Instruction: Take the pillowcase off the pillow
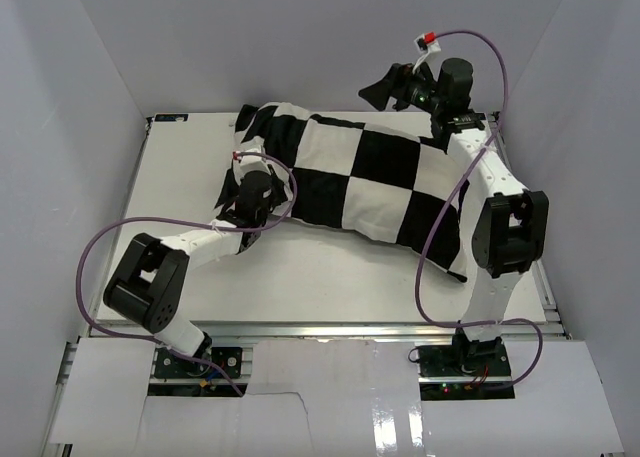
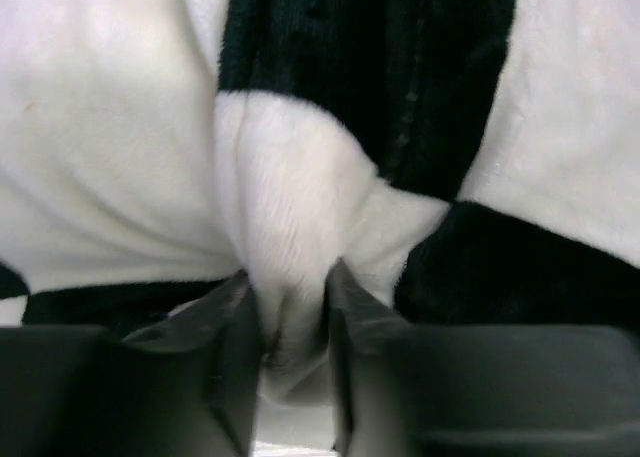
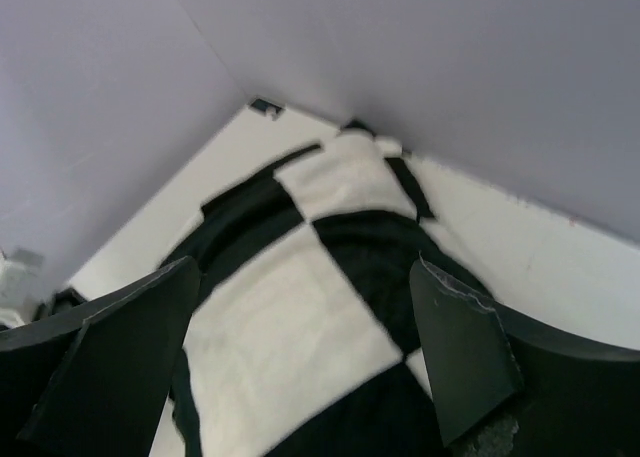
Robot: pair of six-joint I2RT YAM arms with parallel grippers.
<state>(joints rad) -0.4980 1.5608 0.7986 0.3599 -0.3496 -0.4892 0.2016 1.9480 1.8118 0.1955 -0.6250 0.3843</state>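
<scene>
The black-and-white checkered pillowcase (image 1: 370, 177) lies stuffed and plump across the white table (image 1: 320, 282), running from the far left to the near right. The pillow is hidden inside it. My left gripper (image 1: 250, 195) presses into the cover's left end. In the left wrist view its fingers (image 2: 290, 292) are shut on a bunched fold of white pile of the pillowcase (image 2: 120, 127). My right gripper (image 1: 388, 87) hovers raised over the far edge, apart from the cloth. In the right wrist view it (image 3: 305, 272) stands wide open above the pillowcase (image 3: 290, 327), with nothing between its fingers.
Pale walls (image 1: 100, 77) close in the table on the left, back and right. Purple cables (image 1: 100, 247) loop from both arms over the table's near part. A small dark fitting (image 3: 265, 106) sits in the far corner.
</scene>
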